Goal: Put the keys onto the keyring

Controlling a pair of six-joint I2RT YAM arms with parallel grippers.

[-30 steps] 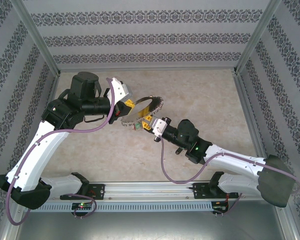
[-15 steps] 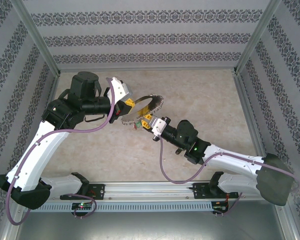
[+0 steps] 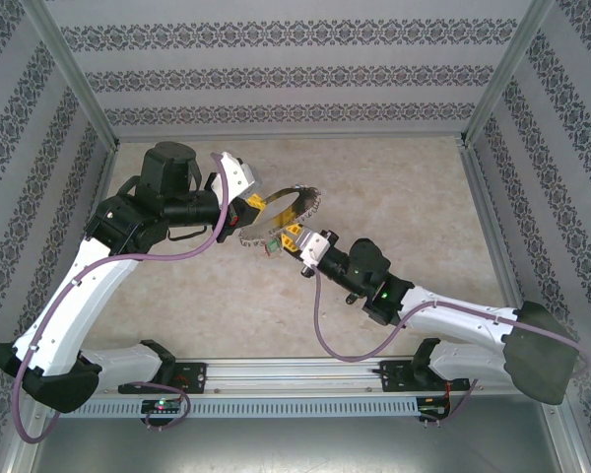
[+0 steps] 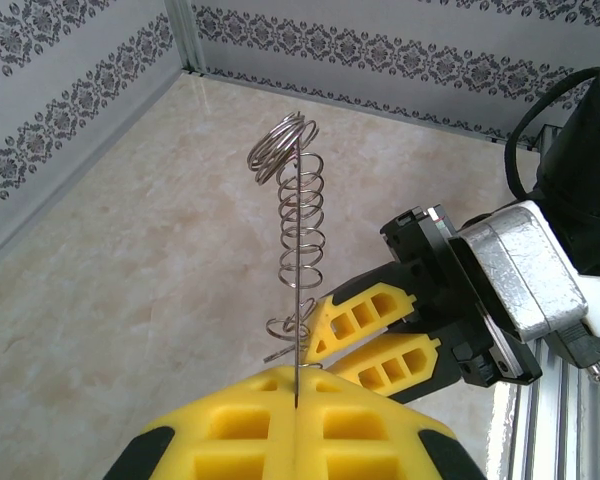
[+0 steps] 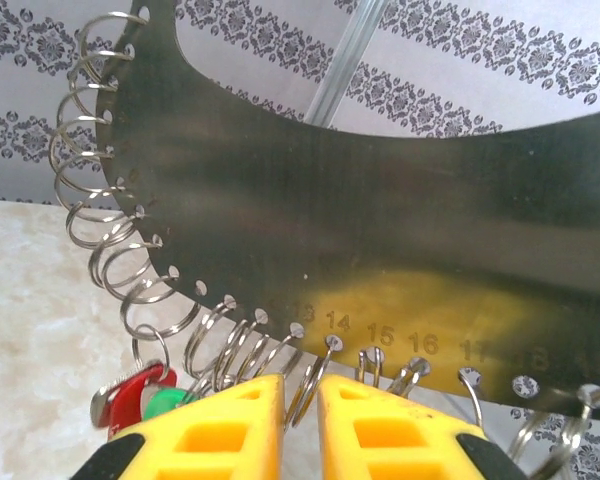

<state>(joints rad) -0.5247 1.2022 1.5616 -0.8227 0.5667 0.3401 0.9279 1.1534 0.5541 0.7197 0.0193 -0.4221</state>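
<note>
The keyring (image 5: 360,200) is a dark metal crescent with numbered holes, a small split ring in each. It hangs above the table in the top view (image 3: 288,209) and stands edge-on in the left wrist view (image 4: 298,300). My left gripper (image 4: 300,385) is shut on its rim (image 3: 253,207). My right gripper (image 5: 300,400) meets the keyring's near edge from the lower right (image 3: 290,239). Its fingers (image 4: 370,315) are closed to a narrow gap on the small split ring (image 5: 315,385) at hole 14. A red-headed key (image 5: 130,395) hangs from a ring just left of those fingers, beside a green piece (image 5: 170,402).
The beige table (image 3: 404,187) is walled by patterned panels on three sides, with metal posts (image 3: 497,89) at the back corners. A rail (image 3: 295,372) with both arm bases runs along the near edge.
My right gripper has crept up and left against the keyring's edge, and its jaws have narrowed slightly. The left arm and keyring have barely moved.
</note>
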